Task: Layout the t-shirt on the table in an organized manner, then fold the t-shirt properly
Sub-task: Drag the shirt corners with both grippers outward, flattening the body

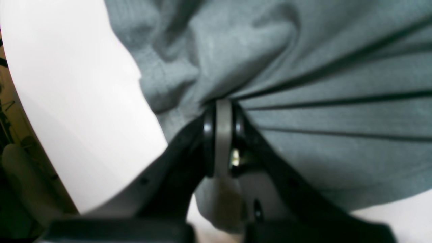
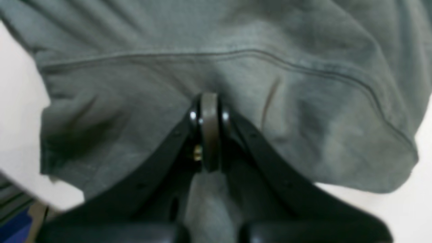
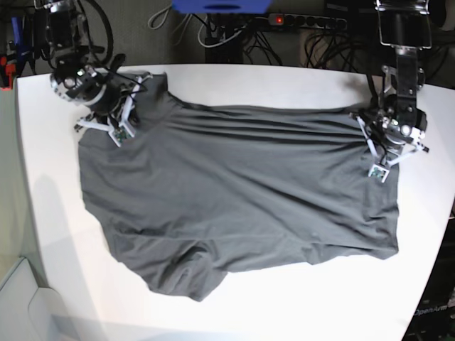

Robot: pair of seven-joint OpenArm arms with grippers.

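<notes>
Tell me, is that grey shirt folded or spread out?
Spread out: the t-shirt lies open across the table, wrinkled, not folded.

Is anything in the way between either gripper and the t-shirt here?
Nothing visible: the left gripper and right gripper are each shut directly on the t-shirt, which lies spread across the table.

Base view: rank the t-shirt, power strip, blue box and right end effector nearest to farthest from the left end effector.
1. t-shirt, clamped in the left end effector, image right.
2. power strip, behind the table, red light lit.
3. blue box, behind the table, further left.
4. right end effector, image far left, across the t-shirt.
</notes>
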